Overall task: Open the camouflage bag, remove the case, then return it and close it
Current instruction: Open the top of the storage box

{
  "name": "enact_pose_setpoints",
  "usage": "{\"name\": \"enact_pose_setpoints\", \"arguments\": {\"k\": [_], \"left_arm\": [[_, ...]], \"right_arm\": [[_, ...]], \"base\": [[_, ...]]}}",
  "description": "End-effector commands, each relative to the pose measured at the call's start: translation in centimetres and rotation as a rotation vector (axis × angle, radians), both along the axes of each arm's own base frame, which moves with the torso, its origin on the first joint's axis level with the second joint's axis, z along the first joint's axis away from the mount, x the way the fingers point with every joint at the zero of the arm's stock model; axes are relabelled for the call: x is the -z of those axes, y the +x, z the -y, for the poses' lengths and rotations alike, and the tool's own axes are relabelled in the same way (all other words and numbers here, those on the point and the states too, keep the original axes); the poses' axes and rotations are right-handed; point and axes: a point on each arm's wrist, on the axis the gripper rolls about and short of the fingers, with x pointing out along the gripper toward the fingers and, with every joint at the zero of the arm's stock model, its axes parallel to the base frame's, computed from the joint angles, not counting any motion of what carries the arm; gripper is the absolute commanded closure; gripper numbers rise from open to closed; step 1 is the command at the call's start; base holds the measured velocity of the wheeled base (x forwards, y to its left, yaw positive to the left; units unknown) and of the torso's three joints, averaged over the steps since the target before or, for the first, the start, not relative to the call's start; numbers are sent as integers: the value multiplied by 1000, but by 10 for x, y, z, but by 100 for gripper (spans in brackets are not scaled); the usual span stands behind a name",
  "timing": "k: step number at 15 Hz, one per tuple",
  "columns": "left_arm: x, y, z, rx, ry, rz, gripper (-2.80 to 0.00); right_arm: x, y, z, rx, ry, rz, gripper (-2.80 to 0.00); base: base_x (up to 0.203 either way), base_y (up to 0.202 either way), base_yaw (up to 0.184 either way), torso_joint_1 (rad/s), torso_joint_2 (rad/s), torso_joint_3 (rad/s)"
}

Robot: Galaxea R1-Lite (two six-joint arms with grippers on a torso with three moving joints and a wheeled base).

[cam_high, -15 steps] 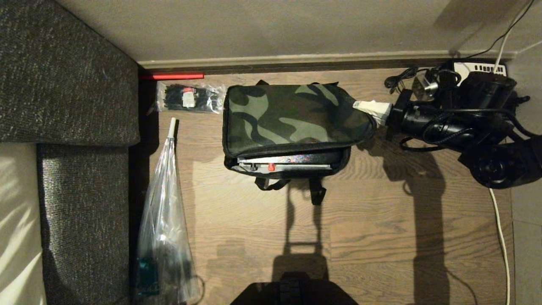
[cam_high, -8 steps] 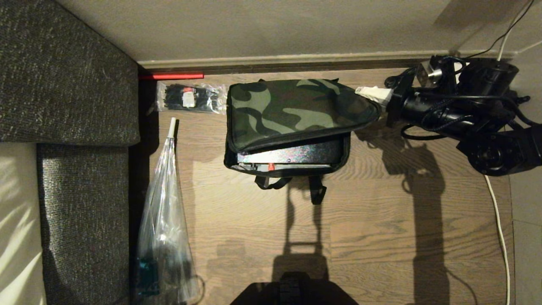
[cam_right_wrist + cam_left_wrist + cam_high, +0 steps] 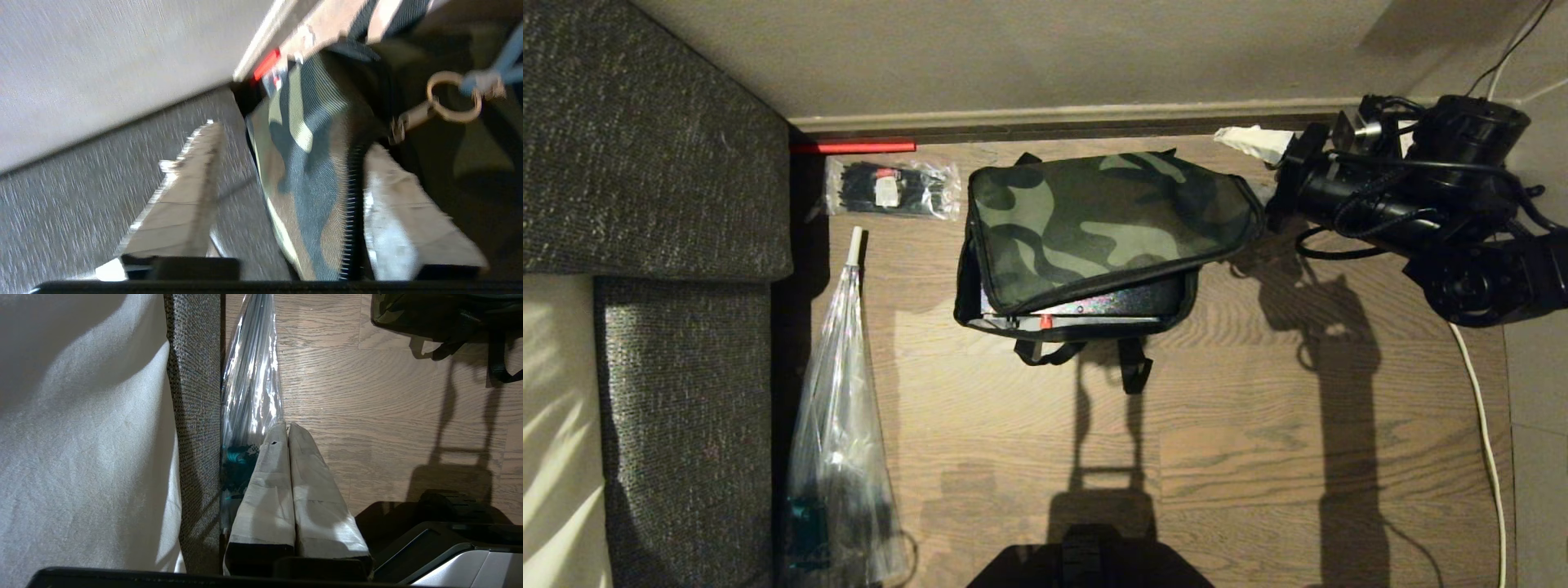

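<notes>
The right gripper is hanging wide apart off the bag's far right corner, holding nothing, leaving the lid propped askew over the case inside.

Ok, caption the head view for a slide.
Right gripper open beside the camouflage bag, lid ajar over the case.

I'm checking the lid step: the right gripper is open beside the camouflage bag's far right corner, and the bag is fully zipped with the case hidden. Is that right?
Not quite. The right gripper is open by that corner, but the camouflage bag is not zipped: the head view shows its lid lying loose and askew, and the case shows in the gap along the near edge.
</notes>
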Motion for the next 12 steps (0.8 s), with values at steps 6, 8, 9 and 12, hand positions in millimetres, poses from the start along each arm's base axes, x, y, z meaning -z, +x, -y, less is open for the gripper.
{"name": "enact_pose_setpoints", "arguments": {"k": [6, 8, 9, 12], "left_arm": [[0, 0, 0, -1, -1, 1, 0], [0, 0, 0, 0, -1, 0, 0], [0, 0, 0, -1, -1, 1, 0], [0, 0, 0, -1, -1, 0, 0]], "right_arm": [[-35, 6, 10, 31, 118, 50, -280], [-38, 3, 11, 34, 119, 57, -280], [-38, 2, 12, 35, 119, 55, -280], [-28, -14, 13, 22, 92, -56, -280]], "base": [[0, 0, 0, 0, 0, 0], [0, 0, 0, 0, 0, 0], [0, 0, 0, 0, 0, 0], [0, 0, 0, 0, 0, 0]]}}
